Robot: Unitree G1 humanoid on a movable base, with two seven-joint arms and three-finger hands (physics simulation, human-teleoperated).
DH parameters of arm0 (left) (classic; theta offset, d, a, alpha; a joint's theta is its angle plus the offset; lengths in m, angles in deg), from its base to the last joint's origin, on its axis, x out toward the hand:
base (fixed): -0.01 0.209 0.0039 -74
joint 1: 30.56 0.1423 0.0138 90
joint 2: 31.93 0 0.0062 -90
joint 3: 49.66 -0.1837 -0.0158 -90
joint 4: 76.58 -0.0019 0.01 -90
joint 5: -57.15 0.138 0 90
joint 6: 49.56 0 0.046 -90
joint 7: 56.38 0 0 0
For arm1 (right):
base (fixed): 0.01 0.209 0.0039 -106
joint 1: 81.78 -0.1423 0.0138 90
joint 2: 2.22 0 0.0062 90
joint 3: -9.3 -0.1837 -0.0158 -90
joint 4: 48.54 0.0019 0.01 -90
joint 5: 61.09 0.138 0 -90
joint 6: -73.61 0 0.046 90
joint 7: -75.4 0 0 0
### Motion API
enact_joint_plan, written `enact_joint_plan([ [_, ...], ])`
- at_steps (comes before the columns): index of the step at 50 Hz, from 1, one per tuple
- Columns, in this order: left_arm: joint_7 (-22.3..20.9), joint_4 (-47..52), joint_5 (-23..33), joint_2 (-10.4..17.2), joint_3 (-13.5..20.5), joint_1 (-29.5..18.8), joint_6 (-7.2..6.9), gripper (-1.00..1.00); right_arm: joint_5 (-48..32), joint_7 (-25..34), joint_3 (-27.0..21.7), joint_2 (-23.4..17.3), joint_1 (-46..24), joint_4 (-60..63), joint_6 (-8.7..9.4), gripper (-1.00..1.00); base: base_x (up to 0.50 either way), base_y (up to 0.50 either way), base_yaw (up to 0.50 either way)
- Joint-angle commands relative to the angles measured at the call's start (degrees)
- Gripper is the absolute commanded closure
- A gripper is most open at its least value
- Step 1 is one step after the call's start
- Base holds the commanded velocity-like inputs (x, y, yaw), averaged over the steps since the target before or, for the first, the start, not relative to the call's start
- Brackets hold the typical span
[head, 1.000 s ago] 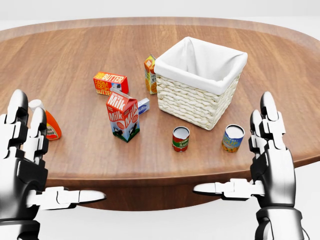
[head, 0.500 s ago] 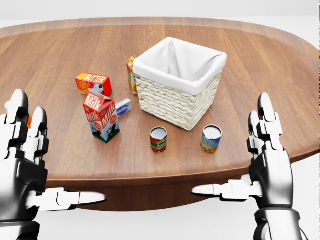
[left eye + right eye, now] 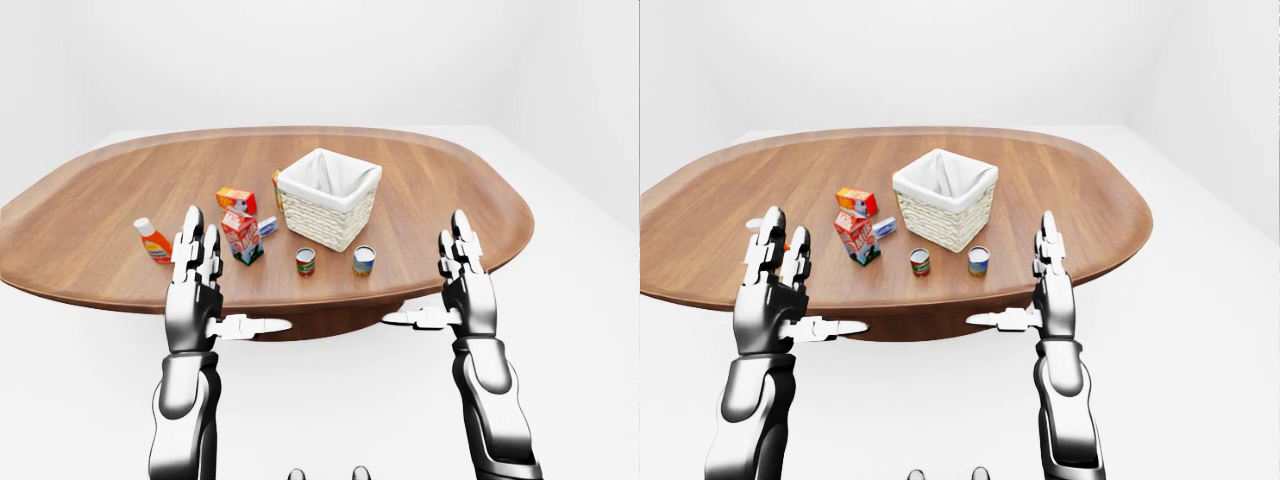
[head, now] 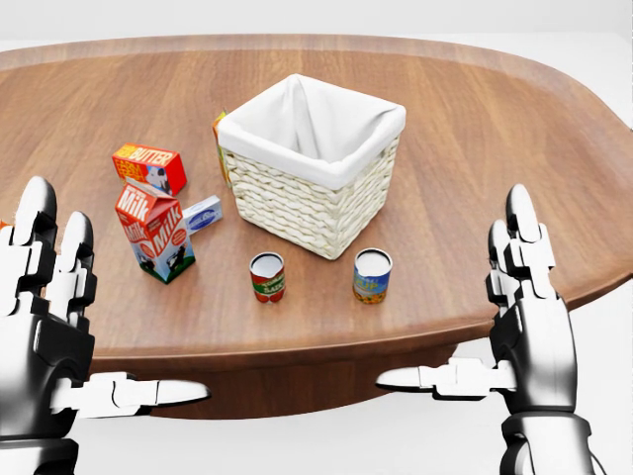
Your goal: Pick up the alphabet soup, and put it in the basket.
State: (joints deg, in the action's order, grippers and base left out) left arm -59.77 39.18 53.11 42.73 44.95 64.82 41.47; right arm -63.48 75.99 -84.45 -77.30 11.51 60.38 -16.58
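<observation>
I hold my left hand [image 4: 59, 327] and right hand [image 4: 519, 317] raised short of the bench [image 4: 495, 129], fingers spread, thumbs pointing inward, gripping nothing; I judge the reach not yet begun. The basket [image 4: 309, 168] is my landmark. Just below it in the head view stand two cans, apart from it and each other: the red-labelled one [image 4: 267, 277] and, to its right, a blue-and-yellow can, which I take for the alphabet soup. Left of the basket stand a milk carton [image 4: 155, 231] and butter box [image 4: 149, 167].
</observation>
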Motion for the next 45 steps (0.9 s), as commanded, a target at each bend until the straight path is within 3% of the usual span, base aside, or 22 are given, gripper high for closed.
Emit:
enact_joint_plan([
  [1, -0.06, 0.20, 0.14, 0.01, -0.03, 0.05, -0.06, -1.00, -0.35, 0.11, 0.15, -0.03, -0.02, -0.21, -0.37, -1.00, 0.00, -0.23, 0.00],
  [27, -0.17, -0.37, 0.34, -0.01, -0.11, 0.06, 0.62, -1.00, -1.77, 0.52, 0.70, -0.04, 0.36, -0.57, -0.86, -1.00, 0.00, -0.15, 0.00],
  [45, 0.06, 0.58, 0.45, -0.09, -0.29, 0.24, -0.21, -1.00, -2.00, 0.54, 0.56, 0.01, 0.30, 0.20, 0.24, -1.00, 0.00, 0.00, 0.00],
])
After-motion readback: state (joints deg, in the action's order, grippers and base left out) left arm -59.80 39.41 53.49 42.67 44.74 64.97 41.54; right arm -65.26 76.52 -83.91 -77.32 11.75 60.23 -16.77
